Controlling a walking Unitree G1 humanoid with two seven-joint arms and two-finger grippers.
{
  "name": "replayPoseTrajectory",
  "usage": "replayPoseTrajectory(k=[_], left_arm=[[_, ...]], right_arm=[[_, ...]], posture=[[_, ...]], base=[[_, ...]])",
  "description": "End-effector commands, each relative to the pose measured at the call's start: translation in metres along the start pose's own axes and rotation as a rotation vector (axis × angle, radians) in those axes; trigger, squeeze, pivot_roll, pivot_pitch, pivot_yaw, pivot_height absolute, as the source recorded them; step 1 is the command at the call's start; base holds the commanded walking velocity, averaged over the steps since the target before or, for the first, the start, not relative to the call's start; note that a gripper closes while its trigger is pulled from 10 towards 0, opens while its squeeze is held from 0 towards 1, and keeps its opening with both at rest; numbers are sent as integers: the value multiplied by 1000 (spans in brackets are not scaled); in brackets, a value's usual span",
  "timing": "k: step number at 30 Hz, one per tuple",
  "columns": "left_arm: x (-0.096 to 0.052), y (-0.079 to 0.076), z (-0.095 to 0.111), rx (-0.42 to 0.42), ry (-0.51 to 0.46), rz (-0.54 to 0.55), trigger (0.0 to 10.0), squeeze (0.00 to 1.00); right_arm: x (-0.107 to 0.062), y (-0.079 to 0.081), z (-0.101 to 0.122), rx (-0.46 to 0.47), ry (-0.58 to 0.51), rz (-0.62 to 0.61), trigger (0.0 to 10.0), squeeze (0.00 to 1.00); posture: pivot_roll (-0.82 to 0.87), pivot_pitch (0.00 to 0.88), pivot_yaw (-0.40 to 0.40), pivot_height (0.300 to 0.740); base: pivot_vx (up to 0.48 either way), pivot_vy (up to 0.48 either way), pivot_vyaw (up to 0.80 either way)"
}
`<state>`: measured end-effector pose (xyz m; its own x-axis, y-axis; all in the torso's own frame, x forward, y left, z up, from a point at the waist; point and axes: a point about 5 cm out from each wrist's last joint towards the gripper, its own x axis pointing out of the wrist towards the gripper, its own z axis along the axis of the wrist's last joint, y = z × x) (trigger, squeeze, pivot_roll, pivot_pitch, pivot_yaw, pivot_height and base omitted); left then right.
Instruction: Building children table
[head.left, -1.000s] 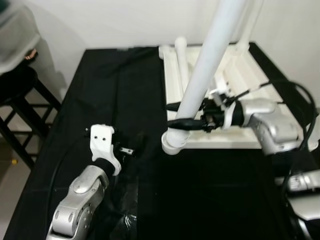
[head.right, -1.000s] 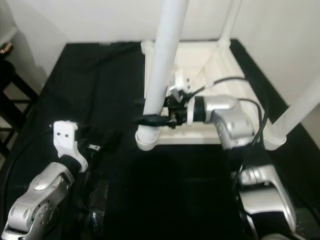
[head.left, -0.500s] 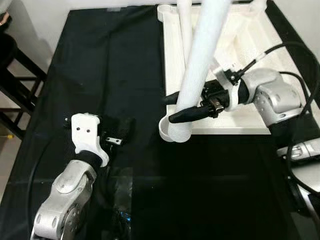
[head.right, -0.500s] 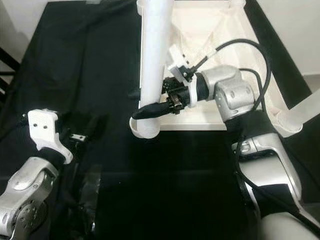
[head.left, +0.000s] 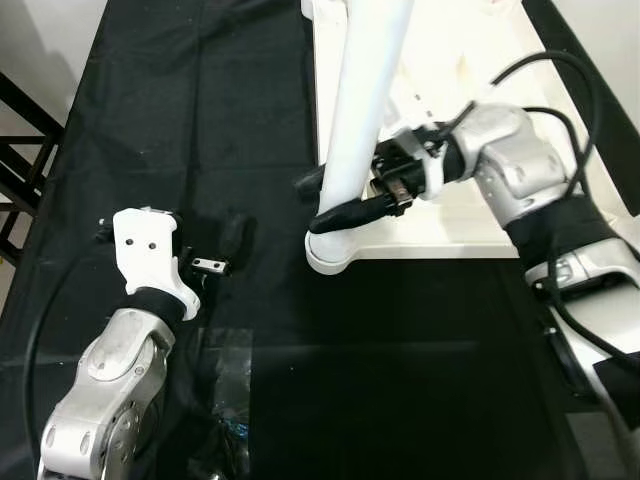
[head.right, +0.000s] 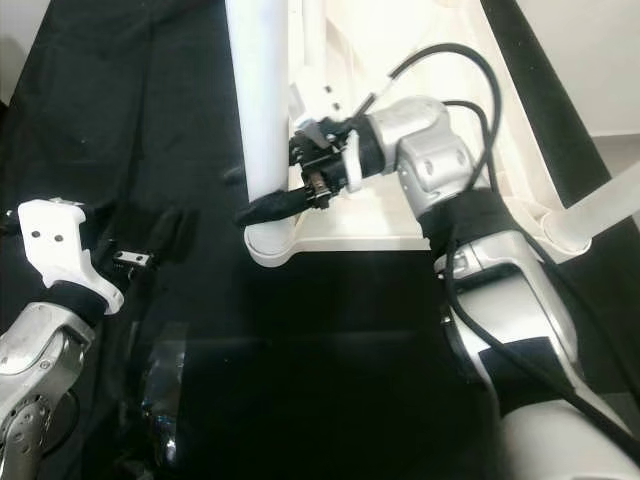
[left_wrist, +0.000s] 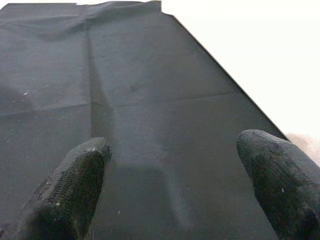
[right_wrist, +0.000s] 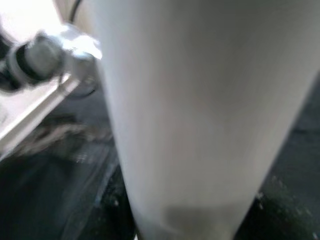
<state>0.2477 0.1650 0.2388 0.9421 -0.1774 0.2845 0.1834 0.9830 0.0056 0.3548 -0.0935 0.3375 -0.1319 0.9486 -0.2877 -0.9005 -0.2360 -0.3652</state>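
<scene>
- right hand pinching the white table leg low down, just above its socket; one black finger lies across the front of the leg, the other behind it.
- leg stands near upright at the front left corner of the upturned white tabletop, which rests on the black-draped counter.
- right wrist view: leg very close and blurred, so the seating in the corner socket cannot be read.
- left hand spread, nothing between the fingers, hovering over bare black cloth, well apart from the tabletop.
- small clear plastic bag, perhaps hardware, lies near the left arm.
- another leg stands at the front right corner.
- risks, as judged: grip is low on a tall leg, so the top may sway and lever it out of the socket; a sideways push could slide the tabletop on the loose cloth, as nothing braces it.
</scene>
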Motion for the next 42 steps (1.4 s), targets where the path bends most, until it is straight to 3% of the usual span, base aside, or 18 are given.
replayPoseTrajectory(k=[1, 11, 14, 20, 22, 26, 27, 29, 32, 35, 41, 42], left_arm=[[-6, -1, 1, 5, 10, -10, 10000, 0], [-8, -2, 3, -2, 13, -18, 10000, 0], [-8, -3, 3, -4, 18, -19, 10000, 0], [-8, -3, 3, -5, 23, -19, 10000, 0], [-9, -3, 4, -5, 24, -20, 10000, 0], [-9, -3, 5, -4, 27, -17, 10000, 0], [-9, -3, 5, -4, 27, -17, 10000, 0], [-10, -1, 4, -1, 31, -11, 10000, 0], [-10, -1, 4, -1, 31, -11, 10000, 0], [-9, 0, 4, 1, 33, -6, 10000, 0], [-8, 0, 4, 2, 32, -6, 10000, 0], [-8, 0, 4, 3, 31, -7, 10000, 0]], right_arm=[[-1, 3, -20, 59, 51, 1, 10000, 0], [6, 14, -33, 106, 85, 76, 10000, 0], [12, 27, -38, 90, 132, 170, 10000, 0], [16, 36, -38, 122, 146, 235, 10000, 0], [21, 38, -30, 250, 40, 270, 10000, 0], [20, 42, -28, 277, 18, 293, 10000, 0], [20, 42, -28, 277, 18, 293, 10000, 0], [17, 59, -32, 279, 60, 366, 10000, 0], [17, 59, -32, 279, 60, 366, 10000, 0], [12, 72, -41, 264, 131, 410, 10000, 0], [9, 72, -51, 233, 185, 396, 10000, 0], [10, 66, -54, 193, 196, 367, 10000, 0]], posture=[[65, 429, -40, 740], [64, 418, -39, 740], [68, 418, -36, 740], [70, 423, -34, 740], [75, 434, -37, 740], [77, 439, -39, 740], [77, 439, -39, 740], [78, 439, -40, 740], [78, 439, -40, 740], [75, 444, -40, 740], [75, 443, -39, 740], [74, 440, -39, 740]], base=[[0, 0, 0], [0, 0, 0], [0, 0, 0], [0, 0, 0], [0, 0, 0], [0, 0, 0], [0, 0, 0], [0, 0, 0], [0, 0, 0], [0, 0, 0], [0, 0, 0], [0, 0, 0]])
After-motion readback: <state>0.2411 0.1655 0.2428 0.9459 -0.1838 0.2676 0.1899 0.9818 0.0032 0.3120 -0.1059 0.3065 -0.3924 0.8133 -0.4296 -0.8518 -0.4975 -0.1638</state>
